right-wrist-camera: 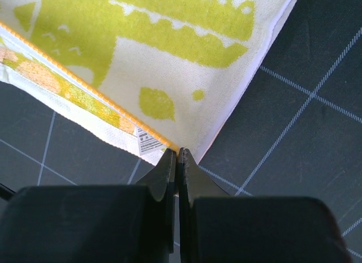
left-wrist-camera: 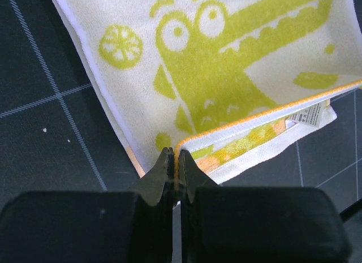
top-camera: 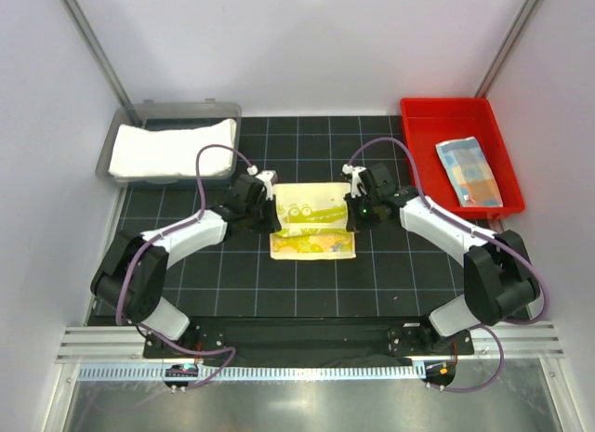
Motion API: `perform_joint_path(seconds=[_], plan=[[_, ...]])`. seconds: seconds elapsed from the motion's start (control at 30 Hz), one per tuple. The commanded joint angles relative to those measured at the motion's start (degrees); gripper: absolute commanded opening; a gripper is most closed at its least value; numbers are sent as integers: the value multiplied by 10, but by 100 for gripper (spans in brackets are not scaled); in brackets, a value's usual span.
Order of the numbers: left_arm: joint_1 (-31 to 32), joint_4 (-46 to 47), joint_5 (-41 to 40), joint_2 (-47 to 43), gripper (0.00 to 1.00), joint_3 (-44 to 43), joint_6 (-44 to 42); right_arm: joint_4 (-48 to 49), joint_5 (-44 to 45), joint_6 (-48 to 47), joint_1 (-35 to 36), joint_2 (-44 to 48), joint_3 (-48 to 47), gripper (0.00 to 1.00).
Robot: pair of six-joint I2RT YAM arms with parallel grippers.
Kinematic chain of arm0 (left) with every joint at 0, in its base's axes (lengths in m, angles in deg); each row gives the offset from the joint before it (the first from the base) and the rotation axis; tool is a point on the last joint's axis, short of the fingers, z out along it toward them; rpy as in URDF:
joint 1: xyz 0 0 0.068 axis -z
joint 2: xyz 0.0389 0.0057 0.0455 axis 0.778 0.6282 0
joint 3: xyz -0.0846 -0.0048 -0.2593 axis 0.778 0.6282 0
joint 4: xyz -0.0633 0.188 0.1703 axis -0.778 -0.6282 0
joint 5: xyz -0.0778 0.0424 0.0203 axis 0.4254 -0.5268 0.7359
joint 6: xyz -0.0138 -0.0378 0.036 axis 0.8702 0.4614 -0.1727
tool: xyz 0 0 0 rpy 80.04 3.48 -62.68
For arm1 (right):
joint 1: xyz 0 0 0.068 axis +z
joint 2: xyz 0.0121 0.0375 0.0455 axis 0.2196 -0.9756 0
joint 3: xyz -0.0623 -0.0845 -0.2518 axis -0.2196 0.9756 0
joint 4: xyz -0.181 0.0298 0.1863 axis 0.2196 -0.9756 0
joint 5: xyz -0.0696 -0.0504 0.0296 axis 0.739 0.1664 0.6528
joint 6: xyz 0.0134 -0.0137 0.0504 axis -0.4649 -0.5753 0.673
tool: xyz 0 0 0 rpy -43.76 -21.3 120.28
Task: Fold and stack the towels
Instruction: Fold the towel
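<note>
Three towels are showing. The light-blue patched towel [top-camera: 469,172] is lying, folded as far as we can judge, in the red tray [top-camera: 446,107] out beyond our right gripper [right-wrist-camera: 177,158]. The white towel [top-camera: 172,149] is waiting in the grey tray [top-camera: 177,109] well off past our left gripper [left-wrist-camera: 175,161]. The yellow patterned towel [top-camera: 311,223] is lying between the two grippers, doubled over, with its orange-trimmed upper edge falling just short of the layer beneath. We are pinching one corner of that upper layer in the left jaws and the opposite corner in the right, both clamped tight on cloth. Both arms are reaching forward, elbows bowed outward and wrists turned in. We judge that further folds and most of the stacking are left to do.
</note>
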Motion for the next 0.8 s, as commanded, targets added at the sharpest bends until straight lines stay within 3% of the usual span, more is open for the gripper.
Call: perform_joint_path(seconds=[0.0, 0.23, 0.33, 0.43, 0.53, 0.6, 0.67, 0.77], plan=[[-5, -23, -47, -32, 0, 2, -2, -22, 34, 3, -3, 29, -1, 2], [5, -9, -66, -45, 0, 38, 17, -18, 45, 22, 13, 37, 23, 2], [12, -3, -66, -42, 1, 53, 23, -18, 53, 33, 16, 31, 33, 6], [18, 2, -65, -38, 11, 61, 25, -37, 69, 40, 23, 26, 32, 11], [25, -9, -65, -42, 21, 63, 25, -53, 69, 44, 24, 20, 29, 24], [33, -16, -65, -51, 35, 65, 25, -73, 71, 49, 25, 16, 25, 26], [42, -22, -59, -70, 42, 72, 35, -93, 70, 55, 25, 19, 18, 31], [59, -25, -54, -105, 42, 87, 48, -113, 77, 59, 25, 33, 12, 39]])
